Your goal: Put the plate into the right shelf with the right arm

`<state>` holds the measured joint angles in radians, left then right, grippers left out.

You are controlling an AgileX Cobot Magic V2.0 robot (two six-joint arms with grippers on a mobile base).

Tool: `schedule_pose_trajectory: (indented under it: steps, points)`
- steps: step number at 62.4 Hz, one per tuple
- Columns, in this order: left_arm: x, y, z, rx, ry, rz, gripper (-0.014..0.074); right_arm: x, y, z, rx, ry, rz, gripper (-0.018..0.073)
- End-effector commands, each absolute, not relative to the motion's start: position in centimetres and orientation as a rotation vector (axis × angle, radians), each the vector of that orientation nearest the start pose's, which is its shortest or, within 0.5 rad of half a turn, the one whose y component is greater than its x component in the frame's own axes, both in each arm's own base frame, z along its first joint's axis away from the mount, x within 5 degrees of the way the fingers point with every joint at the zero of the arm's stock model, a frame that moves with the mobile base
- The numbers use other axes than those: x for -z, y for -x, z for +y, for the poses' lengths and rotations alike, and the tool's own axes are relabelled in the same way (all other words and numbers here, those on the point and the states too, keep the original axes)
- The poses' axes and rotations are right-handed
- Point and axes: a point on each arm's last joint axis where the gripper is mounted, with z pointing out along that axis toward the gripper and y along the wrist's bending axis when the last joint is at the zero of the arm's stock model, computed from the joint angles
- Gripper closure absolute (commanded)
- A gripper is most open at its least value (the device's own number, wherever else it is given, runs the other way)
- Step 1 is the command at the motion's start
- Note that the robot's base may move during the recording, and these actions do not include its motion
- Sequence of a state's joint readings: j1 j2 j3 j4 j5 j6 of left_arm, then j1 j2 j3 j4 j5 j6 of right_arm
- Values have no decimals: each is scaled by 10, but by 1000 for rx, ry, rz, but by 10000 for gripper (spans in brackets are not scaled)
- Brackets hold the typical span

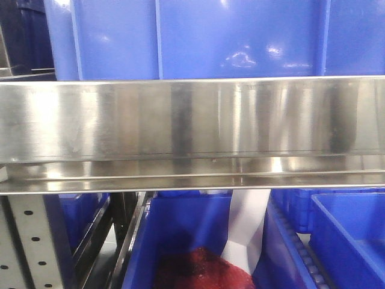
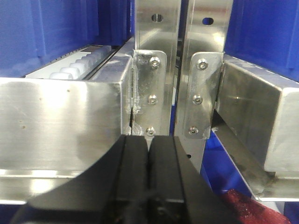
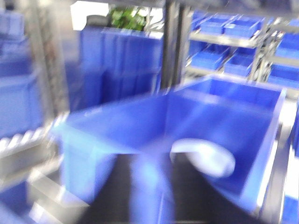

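The right wrist view is motion-blurred. The white plate [image 3: 204, 157] lies on the floor of an open blue bin [image 3: 233, 102], to the right of my right gripper [image 3: 152, 186] and just beyond it. Its two dark fingers stand apart with blue showing between them, as it is closed on the bin's wall. The right shelf shows as a wide brushed-steel rail [image 1: 192, 120] across the front view, with blue bins above and below. My left gripper [image 2: 149, 142] is shut and empty, close in front of the shelf's bolted steel uprights [image 2: 152, 70].
A dark red object [image 1: 201, 271] lies in a blue bin [image 1: 180, 235] under the rail, beside a white surface [image 1: 248, 226]. A perforated upright [image 1: 27, 241] stands at lower left. More racks of blue bins [image 3: 233, 51] fill the background, and white rollers [image 2: 77, 67] run along the shelf.
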<state>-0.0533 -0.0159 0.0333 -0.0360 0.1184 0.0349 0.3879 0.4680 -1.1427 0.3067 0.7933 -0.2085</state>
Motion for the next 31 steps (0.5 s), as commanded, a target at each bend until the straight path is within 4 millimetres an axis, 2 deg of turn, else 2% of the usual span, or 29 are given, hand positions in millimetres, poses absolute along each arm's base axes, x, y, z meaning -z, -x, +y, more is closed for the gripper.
schedule_pose_trajectory:
  steps: [1, 13, 31]
  points:
    - [-197, -56, -3, 50, -33, 1535, 643, -476, 3, 18, -486, 417, 1422, 501]
    - [-197, -56, -3, 50, -33, 1535, 643, -462, 18, 11, -485, 394, 1361, 503]
    - [-197, -56, -3, 50, -33, 1535, 643, -459, 15, 12, -485, 398, 1379, 503]
